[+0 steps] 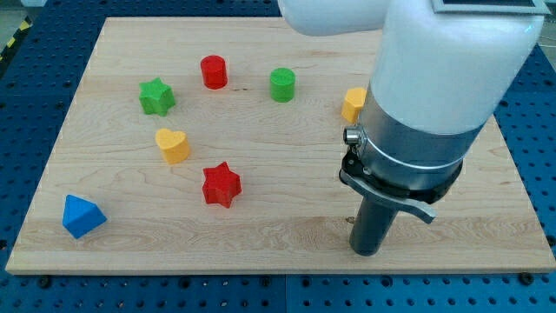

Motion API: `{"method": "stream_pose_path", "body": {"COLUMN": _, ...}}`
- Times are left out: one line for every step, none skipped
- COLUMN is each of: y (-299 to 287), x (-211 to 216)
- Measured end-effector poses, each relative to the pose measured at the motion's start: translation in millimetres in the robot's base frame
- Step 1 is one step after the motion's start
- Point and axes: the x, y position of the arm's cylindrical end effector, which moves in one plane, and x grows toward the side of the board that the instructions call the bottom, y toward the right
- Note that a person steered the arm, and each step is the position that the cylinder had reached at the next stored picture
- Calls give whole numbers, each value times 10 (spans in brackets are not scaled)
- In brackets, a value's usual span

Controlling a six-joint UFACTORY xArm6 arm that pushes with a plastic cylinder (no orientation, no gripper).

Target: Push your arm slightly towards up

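My tip [367,252] rests on the wooden board [278,217] near the view's bottom right, apart from every block. The closest block is a red star [221,184], well to the tip's left. A yellow heart [172,145] and a green star [156,96] lie further left. A red cylinder [214,71] and a green cylinder [281,84] stand near the view's top. A yellow block [353,103] is partly hidden behind the arm, above the tip. A blue block [82,216] sits at the bottom left.
The white and grey arm body [434,96] covers the board's upper right part. The board's bottom edge [278,273] lies just below the tip. A blue perforated table [26,104] surrounds the board.
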Motion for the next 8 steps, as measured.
{"method": "stream_pose_path", "body": {"y": 0, "x": 55}}
{"method": "stream_pose_path", "body": {"y": 0, "x": 55}}
{"method": "stream_pose_path", "body": {"y": 0, "x": 53}}
{"method": "stream_pose_path", "body": {"y": 0, "x": 27}}
{"method": "stream_pose_path", "body": {"y": 0, "x": 27}}
{"method": "stream_pose_path", "body": {"y": 0, "x": -42}}
{"method": "stream_pose_path", "body": {"y": -1, "x": -304}}
{"method": "stream_pose_path", "body": {"y": -12, "x": -543}}
